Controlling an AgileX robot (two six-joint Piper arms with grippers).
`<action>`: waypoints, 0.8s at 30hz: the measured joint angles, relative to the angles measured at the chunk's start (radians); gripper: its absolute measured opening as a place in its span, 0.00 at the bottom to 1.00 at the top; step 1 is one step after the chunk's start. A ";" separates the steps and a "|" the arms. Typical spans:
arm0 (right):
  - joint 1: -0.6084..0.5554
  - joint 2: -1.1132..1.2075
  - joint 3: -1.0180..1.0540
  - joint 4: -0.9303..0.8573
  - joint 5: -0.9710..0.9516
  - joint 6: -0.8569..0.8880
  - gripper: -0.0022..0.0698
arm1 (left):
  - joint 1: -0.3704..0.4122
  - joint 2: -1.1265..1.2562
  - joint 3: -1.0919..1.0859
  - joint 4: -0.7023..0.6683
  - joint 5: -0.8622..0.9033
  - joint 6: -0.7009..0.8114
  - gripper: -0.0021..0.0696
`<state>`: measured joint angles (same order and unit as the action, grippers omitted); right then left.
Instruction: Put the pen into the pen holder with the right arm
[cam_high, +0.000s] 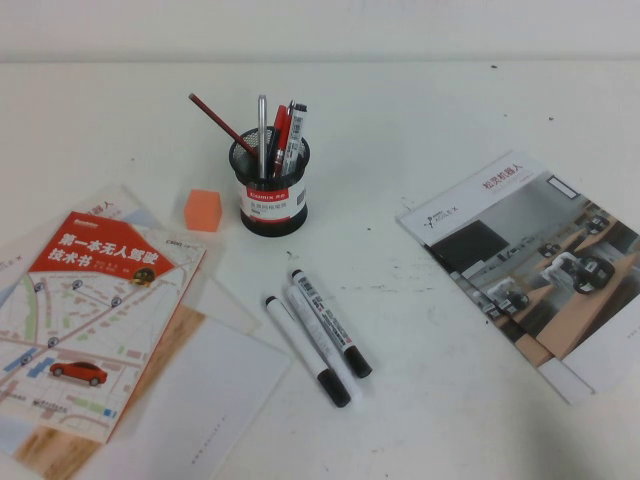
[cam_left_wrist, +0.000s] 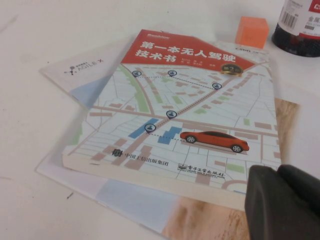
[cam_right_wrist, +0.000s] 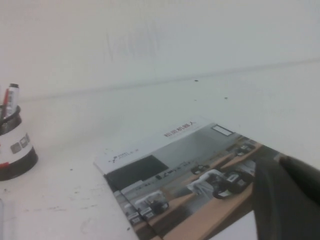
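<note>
One slim metallic pen (cam_high: 262, 128) upright in round mesh pen holder (cam_high: 268, 190); left claw (cam_left_wrist: 282, 202) parked, right claw (cam_right_wrist: 287, 197) moving, fingers indiscernible.

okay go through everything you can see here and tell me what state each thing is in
pen: upright in the holder
pen holder: standing, full
markers: lying flat, capped
map book: closed
brochure: closed, flat
left gripper: in front of the map book
right gripper: in front of the brochure

Plain white matte tabletop (cam_high: 450, 400) fills view, few dark specks. Pale white wall (cam_high: 320, 25) behind far edge. Soft, even light, faint shadows.
</note>
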<state>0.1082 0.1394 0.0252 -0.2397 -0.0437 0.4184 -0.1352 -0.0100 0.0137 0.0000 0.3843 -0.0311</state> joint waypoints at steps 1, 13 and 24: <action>-0.005 -0.005 0.000 0.000 0.006 0.000 0.00 | 0.000 0.000 0.000 0.000 0.000 0.000 0.03; -0.007 -0.053 0.000 0.183 0.125 -0.208 0.00 | 0.000 0.000 0.000 0.000 0.000 0.000 0.03; -0.007 -0.147 0.002 0.270 0.376 -0.327 0.00 | 0.000 0.000 0.000 0.000 0.000 0.000 0.03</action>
<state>0.1008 -0.0073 0.0273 0.0300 0.3321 0.0919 -0.1352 -0.0100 0.0137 0.0000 0.3843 -0.0311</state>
